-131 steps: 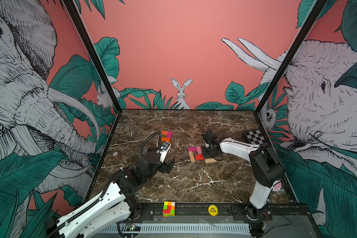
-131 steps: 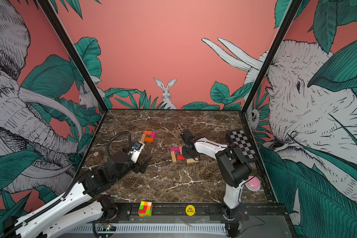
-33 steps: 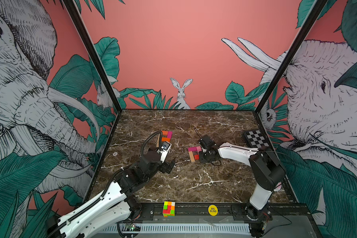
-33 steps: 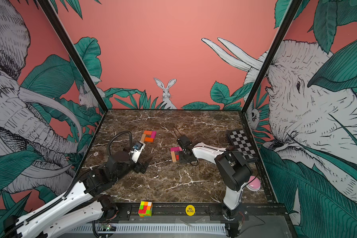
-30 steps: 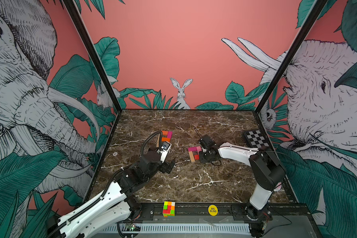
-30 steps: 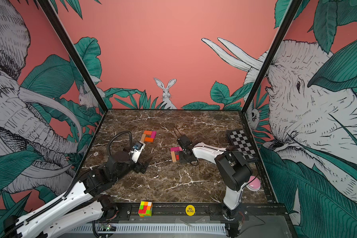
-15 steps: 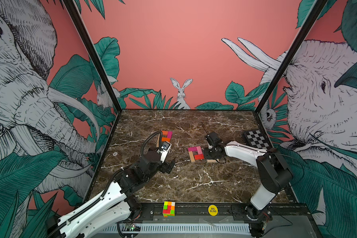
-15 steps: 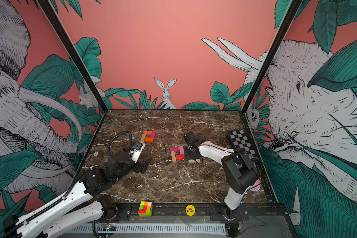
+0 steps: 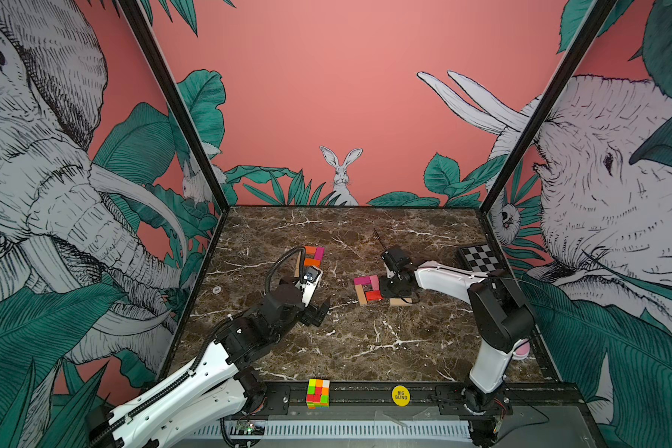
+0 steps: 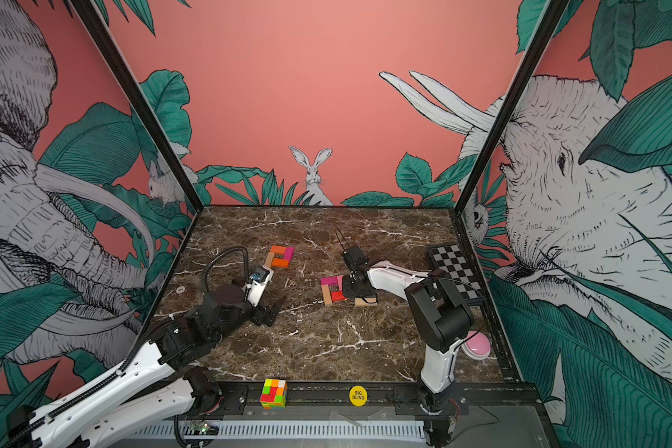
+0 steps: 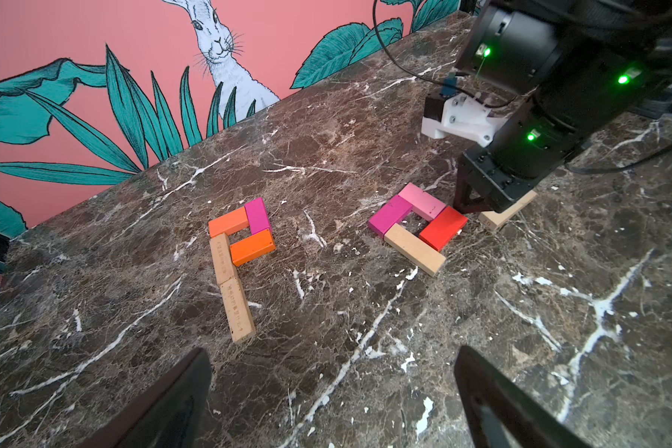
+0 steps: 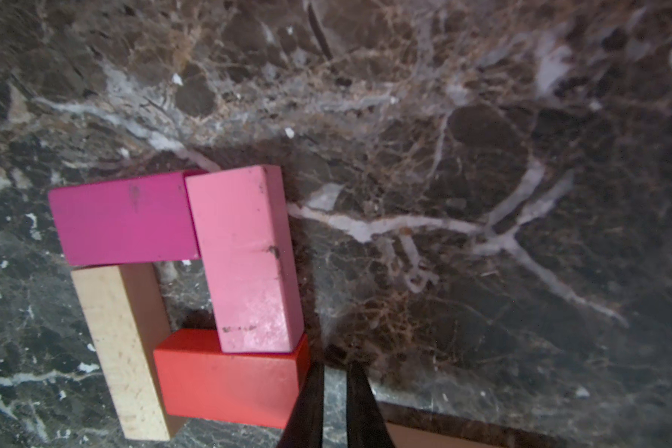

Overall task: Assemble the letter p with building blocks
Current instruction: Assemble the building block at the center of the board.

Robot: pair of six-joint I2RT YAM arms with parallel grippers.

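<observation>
- The left gripper (image 11: 332,391) is held above the marble tabletop (image 11: 365,349). Its fingers (image 11: 171,403) are spread wide and nothing is between them.
- The right gripper (image 12: 336,403) is seen with its tips at the tabletop. Its fingers stand almost together with only a thin gap, and nothing is clasped.
- A letter P is formed flat on the tabletop, just beyond the left gripper in both top views.
- Its loop is made of a light orange block (image 11: 229,225), a magenta block (image 11: 257,215) and a deep orange block (image 11: 253,248), and is closed by an upper tan block (image 11: 222,258).
- A lower tan block (image 11: 238,310) is set end to end with the upper one as the stem.
- A second square loop is laid beside the right gripper. It is made of a second magenta block (image 12: 125,221), a pink block (image 12: 245,260), a red block (image 12: 226,380) and a tan side block (image 12: 121,349), each touching its neighbours.
- The right gripper's tips are placed just beside the red block's end.
- A loose tan block (image 11: 503,217) is seen near the red block but apart from it, partly hidden under the right gripper.
- A multicoloured puzzle cube (image 9: 317,393) is set on the front rail, well apart from the blocks.
</observation>
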